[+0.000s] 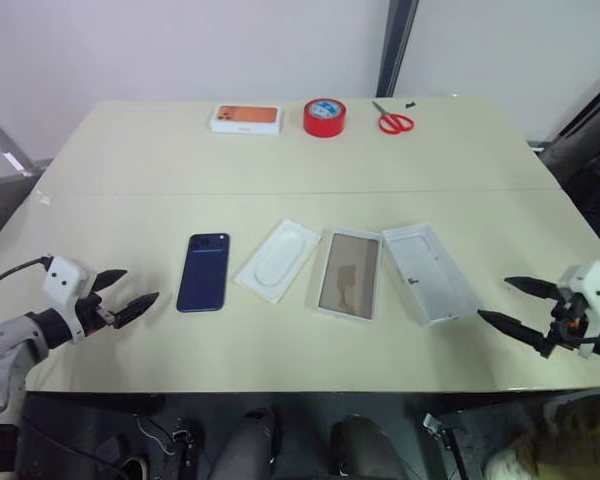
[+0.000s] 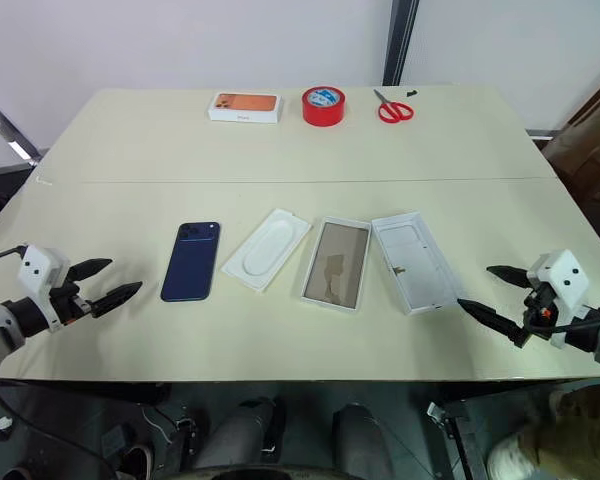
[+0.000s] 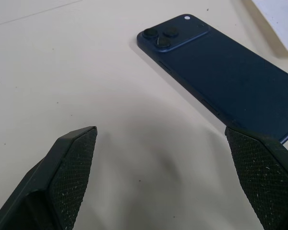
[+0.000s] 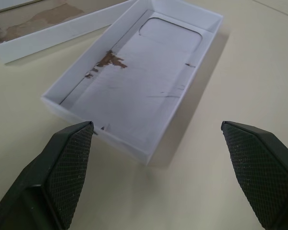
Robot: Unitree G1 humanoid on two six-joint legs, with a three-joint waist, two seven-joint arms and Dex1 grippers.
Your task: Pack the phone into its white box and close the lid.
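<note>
Left hand (image 1: 132, 289): black fingers spread apart, holding nothing, low over the beige desk (image 1: 280, 350).
Right hand (image 1: 507, 302): fingers spread apart, holding nothing.
Phone: slim glossy navy-blue phone (image 1: 203, 272), back up, just beyond the left hand.
Lid: shallow white rectangular lid (image 1: 430, 272), inside up, just beyond the right hand.
Box: shallow white box (image 1: 349, 274) with tan floor, touching the lid's far side from the right hand.
Insert: thin white insert (image 1: 278, 260), between phone and box.
</note>
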